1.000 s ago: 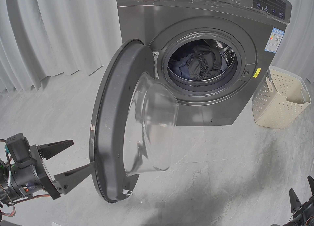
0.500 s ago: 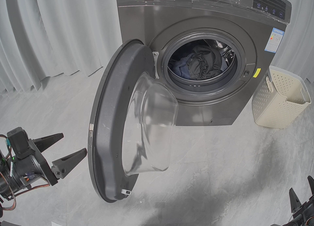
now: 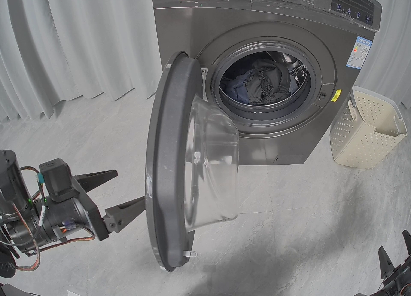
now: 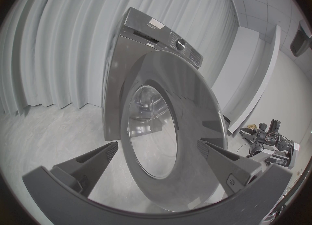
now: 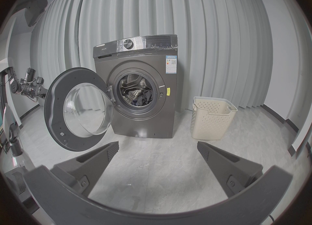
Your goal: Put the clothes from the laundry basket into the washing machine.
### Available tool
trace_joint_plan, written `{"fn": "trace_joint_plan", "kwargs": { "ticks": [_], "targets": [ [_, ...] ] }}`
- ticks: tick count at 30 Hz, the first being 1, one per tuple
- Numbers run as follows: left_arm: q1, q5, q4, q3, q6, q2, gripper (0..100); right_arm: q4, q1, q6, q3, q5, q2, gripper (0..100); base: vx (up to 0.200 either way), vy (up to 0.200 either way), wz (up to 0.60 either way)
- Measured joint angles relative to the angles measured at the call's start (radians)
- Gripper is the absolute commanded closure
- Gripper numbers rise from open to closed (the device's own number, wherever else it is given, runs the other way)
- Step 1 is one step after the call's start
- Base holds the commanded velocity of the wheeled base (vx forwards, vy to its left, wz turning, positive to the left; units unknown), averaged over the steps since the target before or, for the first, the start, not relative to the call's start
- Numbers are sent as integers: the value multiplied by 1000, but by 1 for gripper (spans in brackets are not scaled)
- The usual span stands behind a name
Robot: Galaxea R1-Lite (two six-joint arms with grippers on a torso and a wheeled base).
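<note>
Washer point(image 3: 257, 10) w/ door point(image 3: 171, 160) swung about halfway, edge-on in head view. Clothes point(image 3: 261, 80), dark bundle, lie inside the drum. Basket point(image 3: 368, 130) stands on the floor just beside the washer, on robot's R side. L pincer point(image 3: 129, 187) spread wide, low at the door's outer face, one finger tip right at the door's edge; contact can't tell. Wrist cam: door face sits betw. its fingers point(image 4: 97, 160). R pincer point(image 3: 393, 243) also wide, low, well apart from washer & basket, facing both point(image 5: 157, 144).
</note>
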Motion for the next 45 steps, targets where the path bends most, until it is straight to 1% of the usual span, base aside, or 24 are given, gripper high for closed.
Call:
{"fn": "trace_joint_plan", "kwargs": {
  "ticks": [6,11,18,26,45],
  "targets": [
    [-49,22,-90,-44,-1,98,0,0,0,0,0,0,0,0,0,0,0],
    [-67,40,-172,-89,-4,189,0,0,0,0,0,0,0,0,0,0,0],
    [-94,113,-250,-191,-20,312,0,0,0,0,0,0,0,0,0,0,0],
    [-133,156,-262,-315,-24,421,0,0,0,0,0,-1,0,0,0,0,0],
    [-129,165,-239,-601,-23,615,0,0,0,3,0,-2,0,0,0,0,0]
  ]
}}
